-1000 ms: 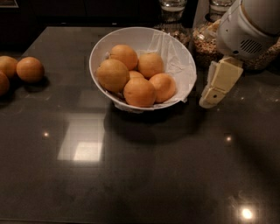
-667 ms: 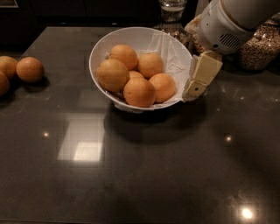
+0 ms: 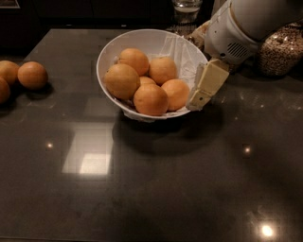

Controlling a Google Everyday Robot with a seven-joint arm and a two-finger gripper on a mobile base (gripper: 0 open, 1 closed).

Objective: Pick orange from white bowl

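Note:
The white bowl (image 3: 105,51) stands tilted at the back middle of the dark table, lined with crumpled white paper, and holds several oranges. The largest, duller orange (image 3: 122,81) lies at the bowl's left side, with brighter ones beside and behind it. My gripper (image 3: 198,100) hangs from the white arm (image 3: 246,23) at the upper right. Its cream tip is at the bowl's right rim, close to the rightmost orange (image 3: 177,93). It holds nothing that I can see.
Three loose oranges (image 3: 32,74) lie at the table's left edge. A glass jar of grain (image 3: 280,47) stands at the back right, partly behind the arm. A glass (image 3: 185,9) stands behind the bowl. Light spots reflect on the glossy table top (image 3: 142,189).
My gripper and arm have moved left, from well right of the bowl to its right rim. The bowl and oranges have not moved.

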